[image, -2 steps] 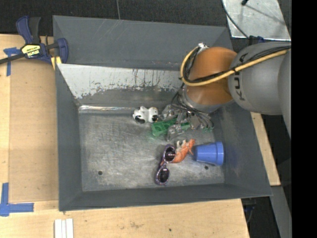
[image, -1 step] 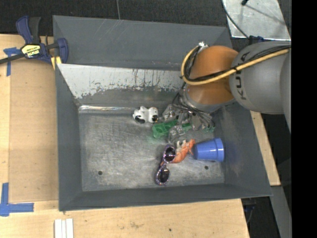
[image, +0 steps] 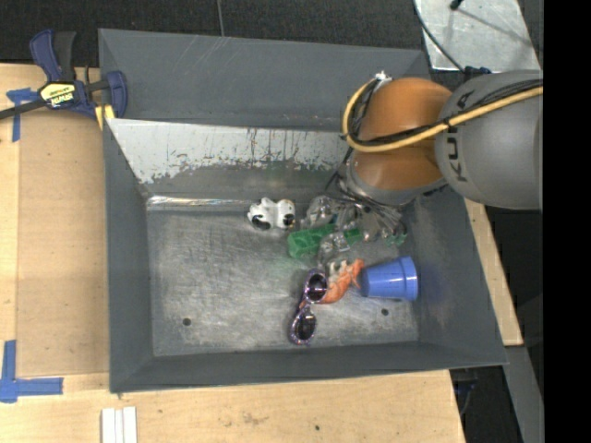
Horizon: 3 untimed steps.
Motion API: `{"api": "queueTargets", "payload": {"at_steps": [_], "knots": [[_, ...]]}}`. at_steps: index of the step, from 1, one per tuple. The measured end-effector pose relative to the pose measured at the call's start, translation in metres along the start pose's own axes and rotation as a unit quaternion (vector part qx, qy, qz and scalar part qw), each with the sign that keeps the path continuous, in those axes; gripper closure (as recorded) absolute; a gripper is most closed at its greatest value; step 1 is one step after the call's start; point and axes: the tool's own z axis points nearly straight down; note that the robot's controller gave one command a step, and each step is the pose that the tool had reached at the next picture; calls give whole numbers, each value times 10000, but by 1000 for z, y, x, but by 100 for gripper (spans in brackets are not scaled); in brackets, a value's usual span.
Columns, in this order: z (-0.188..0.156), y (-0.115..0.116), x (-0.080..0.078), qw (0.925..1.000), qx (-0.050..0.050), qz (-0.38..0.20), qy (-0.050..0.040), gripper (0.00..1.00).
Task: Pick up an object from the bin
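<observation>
You will find the gripper point(image: 351, 221) low in the grey metal bin point(image: 126, 275), toward 2 o'clock from the floor's centre. How far it is open cannot be told. It stands over a green plastic piece point(image: 305, 244), possibly touching it. At its 9 o'clock lies a small black-and-white toy point(image: 270, 214), at 5 o'clock a blue plastic cup point(image: 391, 279) on its side, and at 6 o'clock purple sunglasses point(image: 308, 308).
</observation>
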Motion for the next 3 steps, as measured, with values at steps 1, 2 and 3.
{"api": "queueTargets", "payload": {"at_steps": [1, 2, 3], "knots": [[-22, 0, 0, 10000, 1, 5, 6, 100], [-37, 0, -1, 10000, 7, 5, -13, 100], [-46, -1, -2, 10000, 12, 4, -30, 100]]}}
